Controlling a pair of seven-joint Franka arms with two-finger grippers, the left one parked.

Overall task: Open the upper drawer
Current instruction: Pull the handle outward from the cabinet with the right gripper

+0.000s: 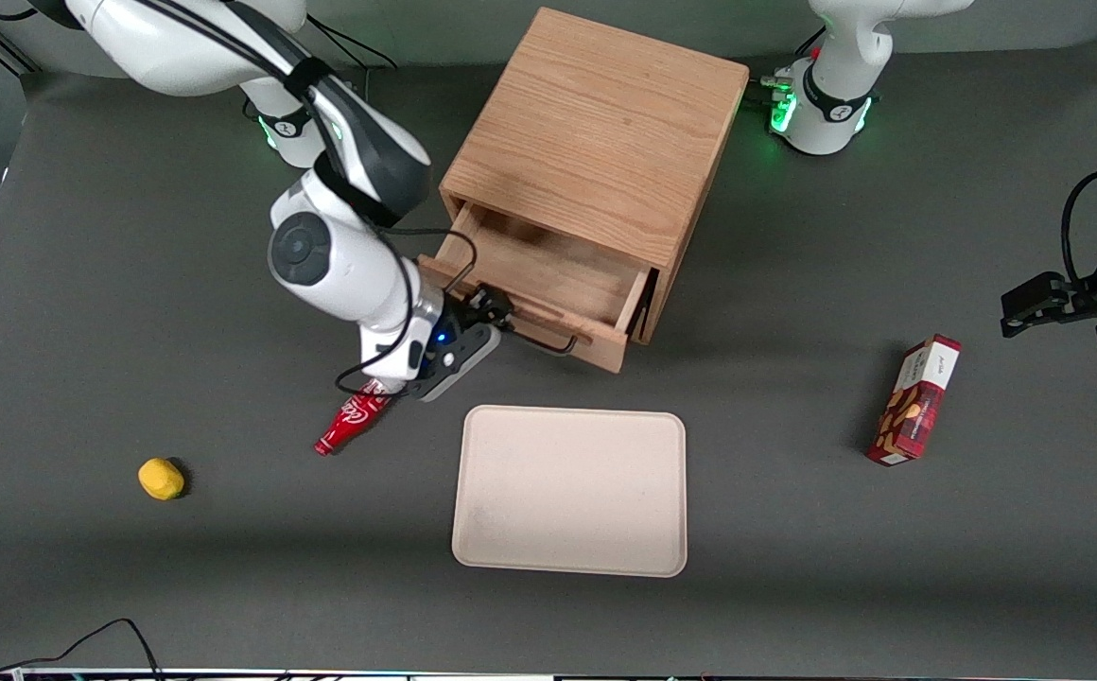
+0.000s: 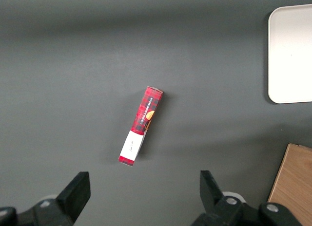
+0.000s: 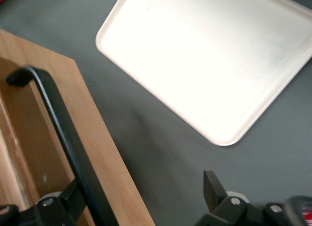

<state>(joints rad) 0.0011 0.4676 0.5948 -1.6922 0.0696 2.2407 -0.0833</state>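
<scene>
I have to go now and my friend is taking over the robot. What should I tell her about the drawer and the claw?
Gripper: at the upper drawer's black handle, jaws open, one on each side of the bar, not clamped.
Upper drawer: already pulled well out of the oak cabinet, inside looks empty.
Nearby: a beige tray in front of the drawer, a red bottle lying under the arm.
Done: the drawer is open.
Left: probably only backing the gripper away.
</scene>
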